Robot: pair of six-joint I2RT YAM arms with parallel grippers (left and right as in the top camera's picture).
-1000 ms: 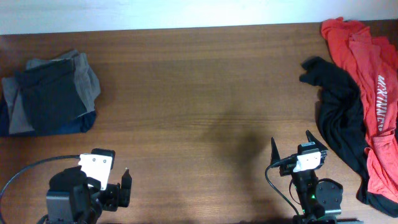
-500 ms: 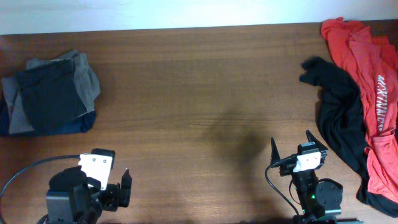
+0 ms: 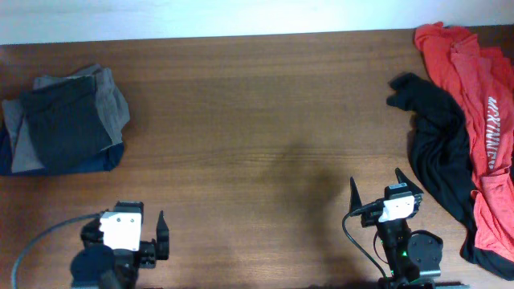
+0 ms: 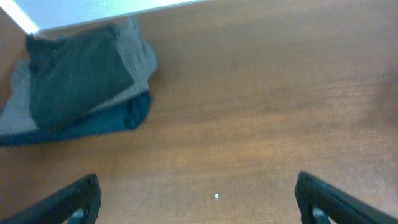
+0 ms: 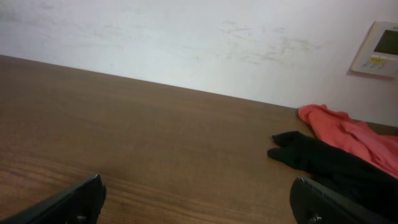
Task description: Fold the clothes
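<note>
The clothes, a crumpled black T-shirt (image 3: 438,144), lie at the table's right edge, partly under and beside a red shirt (image 3: 482,112). In the right wrist view the black T-shirt (image 5: 323,158) shows ahead to the right, and its print is hidden. My right gripper (image 3: 376,181) stands open near the front edge, left of the shirt and apart from it, with nothing between its fingers (image 5: 317,205). My left gripper (image 3: 127,218) is open at the front left over bare wood, far from the shirt. Its fingers (image 4: 74,199) are spread wide and hold nothing.
A folded pile of grey, dark and blue garments (image 3: 64,120) sits at the far left; in the left wrist view this pile (image 4: 81,81) lies ahead to the left. The red shirt (image 5: 348,134) reaches the back right corner. A wall panel (image 5: 379,46) hangs behind the table.
My left arm has shifted a little and turned slightly. The right arm and all the garments are unmoved.
</note>
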